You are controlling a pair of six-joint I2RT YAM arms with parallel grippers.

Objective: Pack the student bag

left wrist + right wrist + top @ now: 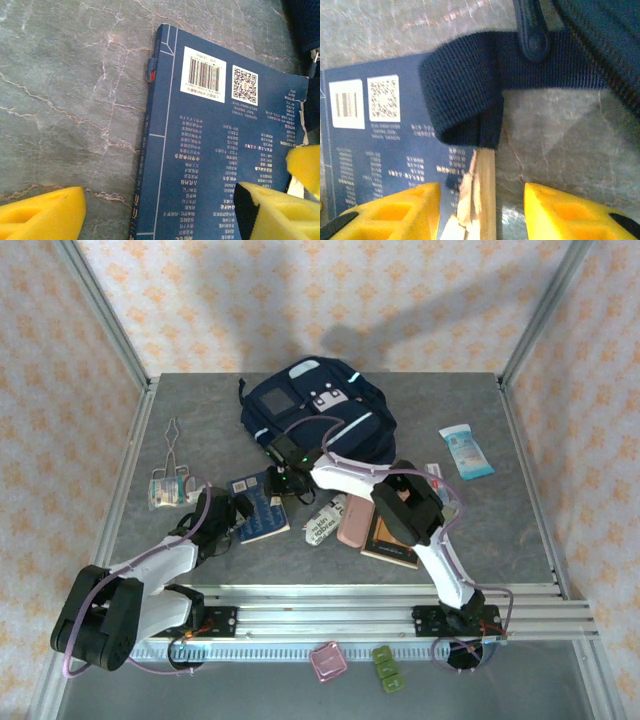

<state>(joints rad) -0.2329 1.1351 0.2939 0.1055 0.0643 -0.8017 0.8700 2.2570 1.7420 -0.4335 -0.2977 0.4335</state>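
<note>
The student bag (318, 408), navy with white patches, lies at the back middle of the table. One of its dark straps (465, 95) loops over a corner of a blue book (260, 506). My left gripper (233, 513) is open low over the book's (220, 150) spine side, one yellow finger (40, 212) off the cover and the other (280, 212) above it. My right gripper (482, 212) is open, and the book's torn page edge (482, 190) sits between its fingers without touching them. A yellow finger of the right gripper (306, 169) shows at the book's far edge.
A pink case (355, 521), a brown notebook (391, 537) and a patterned roll (322, 519) lie right of the book. A tissue pack (466, 451) sits at the right, a clip with a small packet (169, 487) at the left. The rail (380, 600) runs along the front.
</note>
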